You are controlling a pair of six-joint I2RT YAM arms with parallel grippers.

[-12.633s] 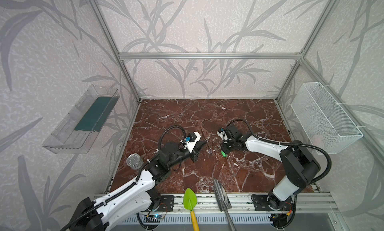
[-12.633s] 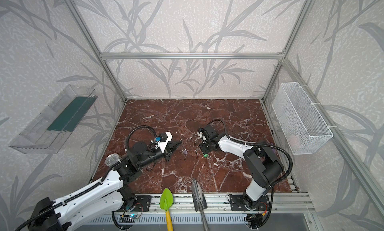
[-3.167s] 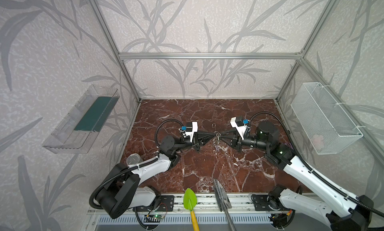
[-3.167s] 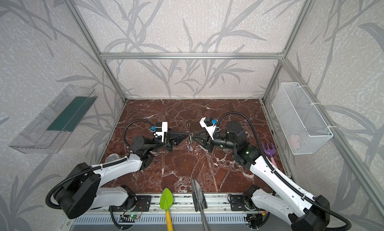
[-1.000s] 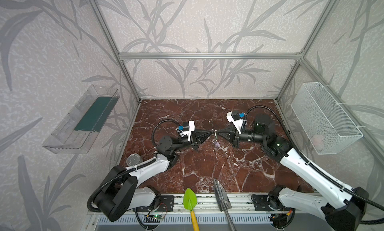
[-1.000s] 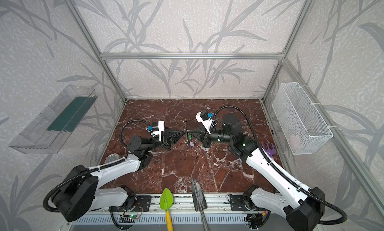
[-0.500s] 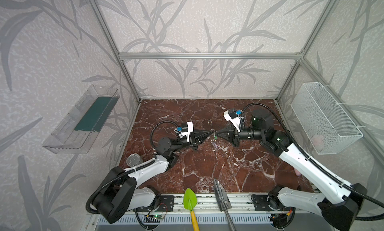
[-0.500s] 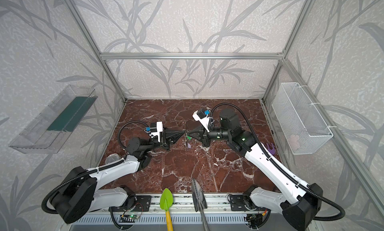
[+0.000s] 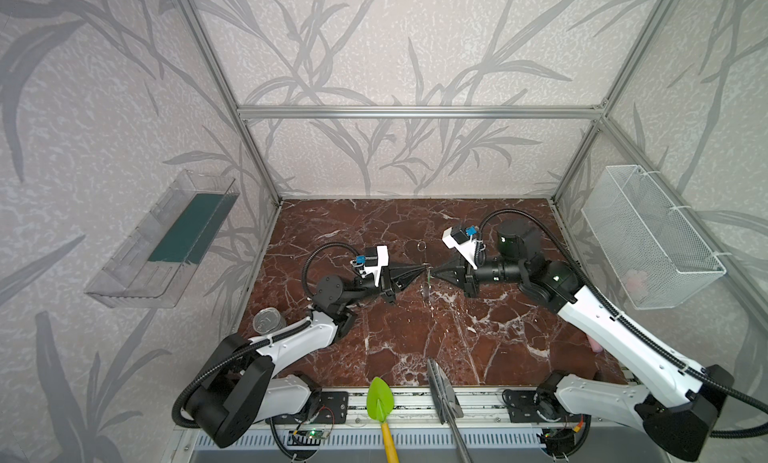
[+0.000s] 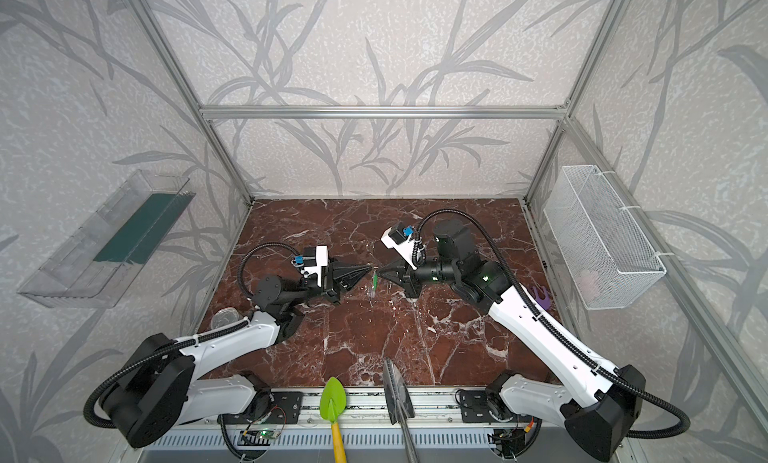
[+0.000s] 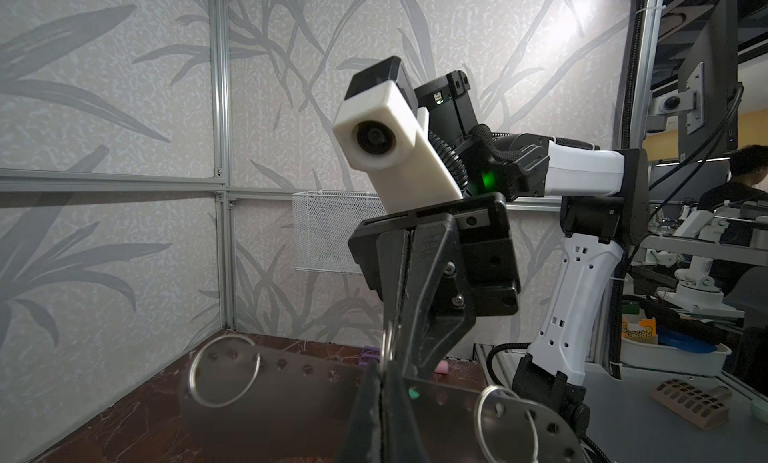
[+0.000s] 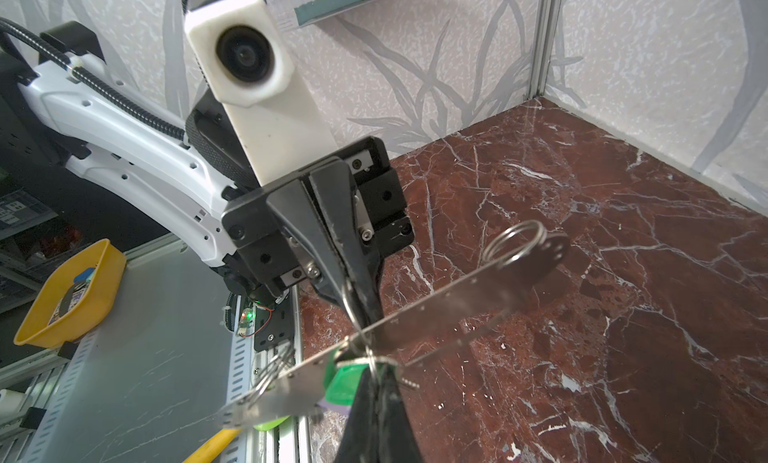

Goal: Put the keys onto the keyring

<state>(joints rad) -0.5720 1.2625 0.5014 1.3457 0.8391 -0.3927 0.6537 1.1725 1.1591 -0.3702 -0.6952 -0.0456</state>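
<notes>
Your two grippers are meeting tip to tip above the middle of the marble floor (image 9: 415, 340), both raised well off it. The left gripper (image 9: 420, 268) is pointing right with its jaws pressed together, and the right gripper (image 9: 435, 272) is pointing left, jaws likewise closed. Between them you are holding the keyring (image 12: 465, 303): in the right wrist view it is showing as a flat metal tag with small holes along its edge and wire rings through it, and the left gripper's tips are pinching its edge. The right gripper is closed on the green key (image 12: 345, 384) just beside the tag, where a thin ring is crossing the key's head (whether the key is actually threaded on, you cannot tell from these views). A sliver of lilac is showing just under the green head. In both top views the green key is hanging between the tips (image 10: 374, 281). A silver can (image 9: 268, 321) is standing by the left wall.
</notes>
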